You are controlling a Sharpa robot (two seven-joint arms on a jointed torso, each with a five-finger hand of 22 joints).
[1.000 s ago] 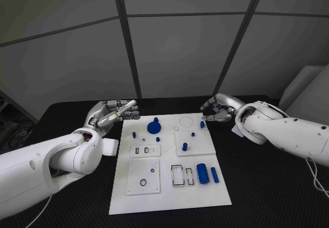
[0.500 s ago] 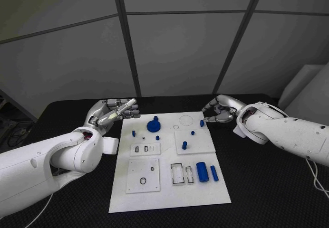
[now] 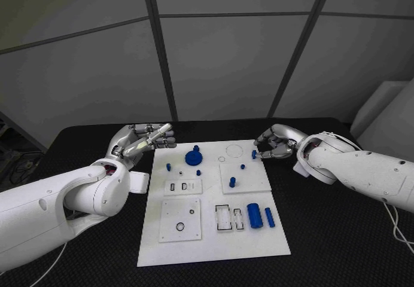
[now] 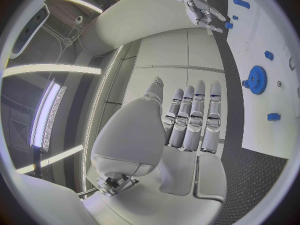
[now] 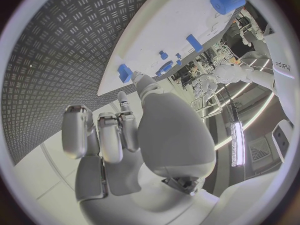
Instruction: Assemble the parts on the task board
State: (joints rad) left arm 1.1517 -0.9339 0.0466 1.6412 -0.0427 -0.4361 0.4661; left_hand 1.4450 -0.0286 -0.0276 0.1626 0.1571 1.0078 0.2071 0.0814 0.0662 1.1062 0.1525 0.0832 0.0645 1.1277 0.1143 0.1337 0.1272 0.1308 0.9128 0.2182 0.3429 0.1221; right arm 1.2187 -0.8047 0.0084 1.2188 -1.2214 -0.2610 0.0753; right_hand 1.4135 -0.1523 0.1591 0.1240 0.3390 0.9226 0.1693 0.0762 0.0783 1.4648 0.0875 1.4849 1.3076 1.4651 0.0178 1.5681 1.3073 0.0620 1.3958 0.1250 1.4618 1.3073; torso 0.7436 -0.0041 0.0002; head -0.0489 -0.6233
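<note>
The white task board lies lengthwise in the middle of the table. A blue gear stands near its far left, and a small blue peg stands at its far right edge. My right hand hovers just right of that peg with its fingers curled in. In the right wrist view its thumb reaches to the peg, and I cannot tell whether it touches. My left hand is raised off the board's far left corner, fingers straight and holding nothing.
A thick blue cylinder and a thin blue rod lie at the board's near right beside slotted outlines. Another peg stands on a raised square plate. Small blue studs dot the far half. Black table surrounds the board.
My right hand has come down and nearer, closing in on the small peg at the board's far right edge. The left hand has stayed where it was.
</note>
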